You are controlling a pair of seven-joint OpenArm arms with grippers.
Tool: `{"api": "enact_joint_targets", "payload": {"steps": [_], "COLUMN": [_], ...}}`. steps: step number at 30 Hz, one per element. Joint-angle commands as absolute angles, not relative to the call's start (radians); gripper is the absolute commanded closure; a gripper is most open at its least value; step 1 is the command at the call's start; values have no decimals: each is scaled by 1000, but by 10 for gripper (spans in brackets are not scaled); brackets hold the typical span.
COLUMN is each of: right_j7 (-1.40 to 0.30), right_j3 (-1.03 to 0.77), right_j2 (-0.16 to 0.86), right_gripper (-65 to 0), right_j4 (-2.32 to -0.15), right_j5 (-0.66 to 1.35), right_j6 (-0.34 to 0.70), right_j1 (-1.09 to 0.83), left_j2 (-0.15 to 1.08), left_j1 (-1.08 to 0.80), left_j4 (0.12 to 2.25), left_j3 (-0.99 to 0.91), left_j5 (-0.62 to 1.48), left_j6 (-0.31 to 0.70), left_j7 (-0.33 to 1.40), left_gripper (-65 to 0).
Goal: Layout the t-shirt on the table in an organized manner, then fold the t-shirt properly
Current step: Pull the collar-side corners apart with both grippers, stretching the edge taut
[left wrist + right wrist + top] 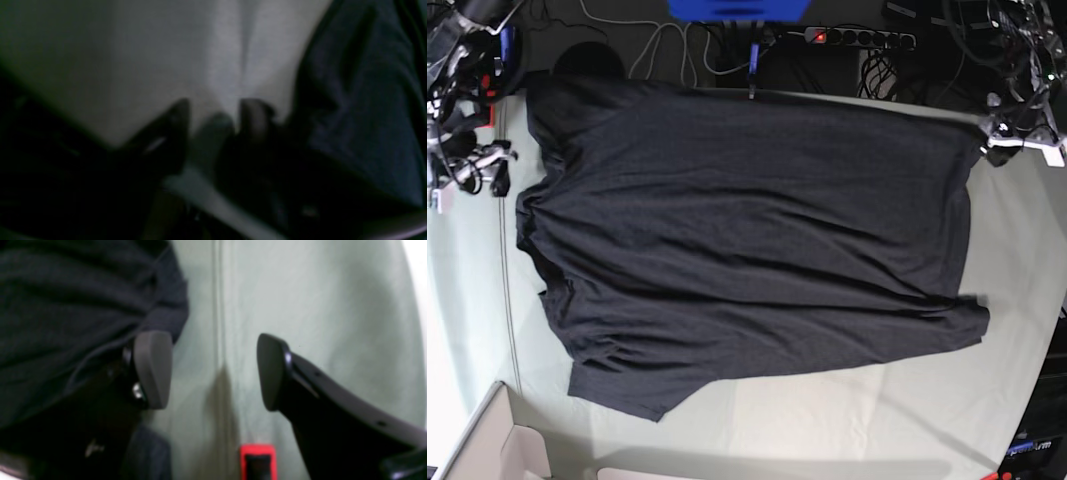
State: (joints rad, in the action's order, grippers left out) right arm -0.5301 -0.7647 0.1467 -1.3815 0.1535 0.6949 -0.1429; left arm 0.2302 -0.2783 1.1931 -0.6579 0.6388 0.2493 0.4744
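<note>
The right gripper [213, 370] stands wide apart just beside the t-shirt [747, 250], near its far corner, while the left gripper [213, 113], partly parted, is down at the opposite far corner.

Left wrist view dark, blurred, but you can read left gripper [213, 113] jaw gap. T-shirt [747, 240] graphic hidden from you, plain side up. Cardboard box [487, 450] cut off at base view's bottom edge. Tabletop [877, 410] runs off frame.
</note>
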Motion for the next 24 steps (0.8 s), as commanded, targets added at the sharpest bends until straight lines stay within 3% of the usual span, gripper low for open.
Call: {"api": "enact_joint_targets", "payload": {"steps": [1,4,11,19,21,24], "right_j7": [-507,-507,-507,-507,-507,-507], "right_j3": [-766,-766,-765,-765,-765,-765], "right_j2": [160,154,151,151,153,154], "right_gripper": [-409,-409,-409,-409,-409,-408], "right_j4": [-1405,-1402,-1400,-1400,-1400,-1400], "right_j5": [166,166,165,165,163,163], "right_j6": [698,698,698,698,698,698], "right_j1": [-134,-134,-134,-134,-134,-134], "left_j2": [237,228,166,94,90,93], "left_j1": [-277,-275,-286,-294,-294,-297], "left_j4": [1198,1198,1337,1399,1399,1403], "left_j3": [-659,-659,-651,-651,-651,-659], "left_j5": [633,633,616,446,421,418], "left_j6": [246,246,246,246,246,248], "left_j7": [535,588,599,598,595,590], "left_gripper": [-336,-412,-412,-411,-377,-224]}}
